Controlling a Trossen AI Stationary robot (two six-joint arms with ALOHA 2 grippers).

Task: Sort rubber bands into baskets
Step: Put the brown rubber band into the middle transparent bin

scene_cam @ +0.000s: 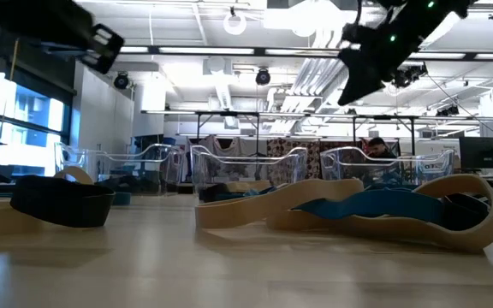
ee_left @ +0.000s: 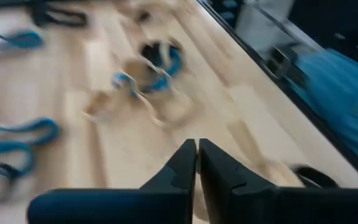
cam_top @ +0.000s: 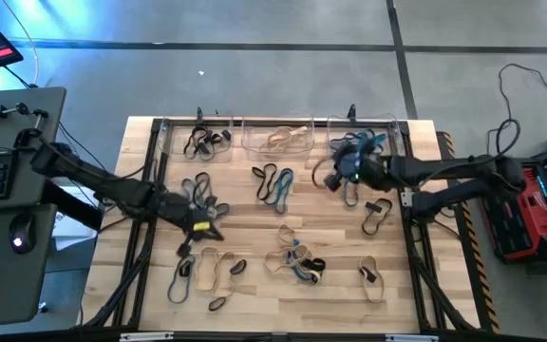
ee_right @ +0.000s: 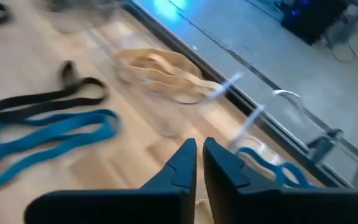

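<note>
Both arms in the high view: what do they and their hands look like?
Both are dark, slender, jointed arms with black cables along them. The left hand shows a small yellow marking; the right hand shows a small green light. In the wrist views each hand ends in two black, wedge-shaped fingers.

Bright overhead light (wrist views blurred)

Blurred rubber bands (ee_left: 148, 65) near table edge.
</note>
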